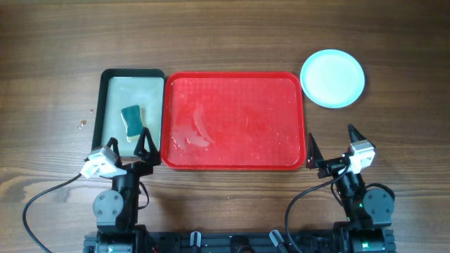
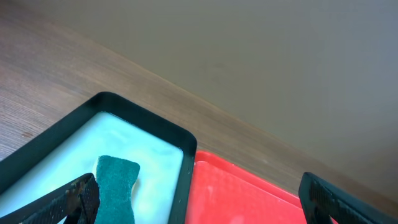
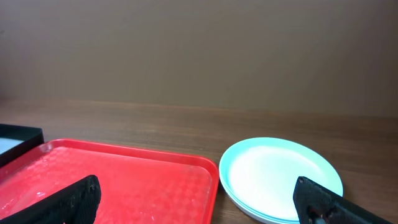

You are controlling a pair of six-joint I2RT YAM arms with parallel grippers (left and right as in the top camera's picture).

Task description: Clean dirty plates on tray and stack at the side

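Note:
The plates [image 1: 332, 77] sit stacked on the table just right of the red tray's far right corner, a pale turquoise one on top; the stack also shows in the right wrist view [image 3: 280, 179]. The red tray [image 1: 233, 81] lies in the middle with wet smears and nothing on it; it shows in the left wrist view [image 2: 236, 196] and the right wrist view [image 3: 124, 180] too. My left gripper [image 1: 143, 147] is open and empty at the near edge of the black tray. My right gripper [image 1: 330, 146] is open and empty near the red tray's near right corner.
A smaller black-rimmed tray [image 1: 107, 105] with a pale inside lies left of the red tray and holds a green sponge [image 1: 131, 120], which also shows in the left wrist view [image 2: 117, 186]. A few small drops lie on the wood to its left.

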